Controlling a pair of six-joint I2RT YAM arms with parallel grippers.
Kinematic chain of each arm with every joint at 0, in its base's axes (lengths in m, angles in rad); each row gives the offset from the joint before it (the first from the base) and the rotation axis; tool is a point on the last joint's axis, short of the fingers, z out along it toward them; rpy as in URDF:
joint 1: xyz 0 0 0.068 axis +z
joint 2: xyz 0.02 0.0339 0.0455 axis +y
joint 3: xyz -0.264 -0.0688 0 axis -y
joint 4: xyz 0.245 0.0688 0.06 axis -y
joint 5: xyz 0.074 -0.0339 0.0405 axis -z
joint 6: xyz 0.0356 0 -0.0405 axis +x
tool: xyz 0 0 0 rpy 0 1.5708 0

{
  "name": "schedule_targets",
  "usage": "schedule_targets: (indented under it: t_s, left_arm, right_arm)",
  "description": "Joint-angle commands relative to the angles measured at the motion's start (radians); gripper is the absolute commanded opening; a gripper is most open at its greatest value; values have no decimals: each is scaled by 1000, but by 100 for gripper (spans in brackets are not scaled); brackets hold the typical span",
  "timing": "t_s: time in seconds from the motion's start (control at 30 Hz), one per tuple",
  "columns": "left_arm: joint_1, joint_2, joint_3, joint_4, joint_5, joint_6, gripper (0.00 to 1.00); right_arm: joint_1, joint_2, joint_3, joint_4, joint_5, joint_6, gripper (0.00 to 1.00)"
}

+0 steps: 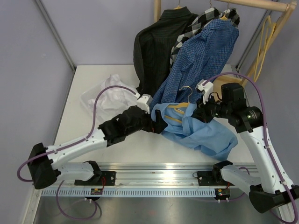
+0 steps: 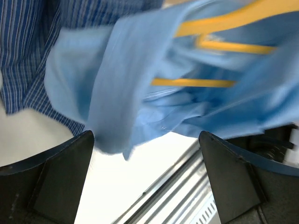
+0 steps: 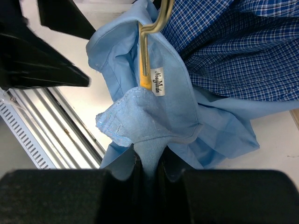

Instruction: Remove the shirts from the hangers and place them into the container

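Observation:
The plain light blue shirt (image 1: 205,135) is held up off the table by my right gripper, with a yellow hanger (image 1: 180,112) still inside its collar. My right gripper (image 3: 149,161) is shut on a fold of this shirt (image 3: 154,116) just below the collar, under the hanger's metal hook (image 3: 152,28). My left gripper (image 2: 145,137) is open at the shirt's left edge (image 2: 140,93), and the shirt's fabric lies between its fingers (image 2: 60,177). The white container (image 1: 89,100) stands at the left with a white shirt (image 1: 114,95) in it. The black pinstriped (image 1: 154,46), large check (image 1: 201,23) and dark blue check (image 1: 201,65) shirts hang from the rail.
The wooden rail (image 1: 252,4) crosses the back right, and empty yellow hangers (image 1: 266,32) hang by its right post. The dark blue check shirt drapes down onto the light blue one. A metal track (image 1: 159,172) runs along the table's near edge.

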Motion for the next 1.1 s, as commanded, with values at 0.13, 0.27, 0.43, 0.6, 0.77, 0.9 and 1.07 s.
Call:
schedule_targets:
  t_s: [0.13, 0.27, 0.43, 0.6, 0.77, 0.9, 1.07]
  left_arm:
    - [-31, 126, 0, 128, -291, -127, 77]
    - [-33, 134, -3, 158, -344, -104, 42]
    - [-33, 100, 3, 135, -424, -14, 0]
    - [-33, 28, 58, -82, -611, 153, 0]
    - [-33, -55, 164, -283, -682, 232, 0]
    - [-33, -40, 228, -419, -622, 250, 0]
    - [-31, 40, 215, -510, -714, 292, 0]
  right_arm:
    - [-25, -58, -9, 76, -31, 35, 0]
    - [-30, -84, -28, 74, -26, 18, 0]
    - [-29, -111, -35, 35, -22, -48, 0]
    - [-32, -147, 9, -45, 76, -261, 0]
    - [-32, -165, 29, -120, 26, -405, 0]
    - [-30, -154, 25, -165, -112, -448, 0]
    - [-30, -161, 121, -229, -206, -531, 0]
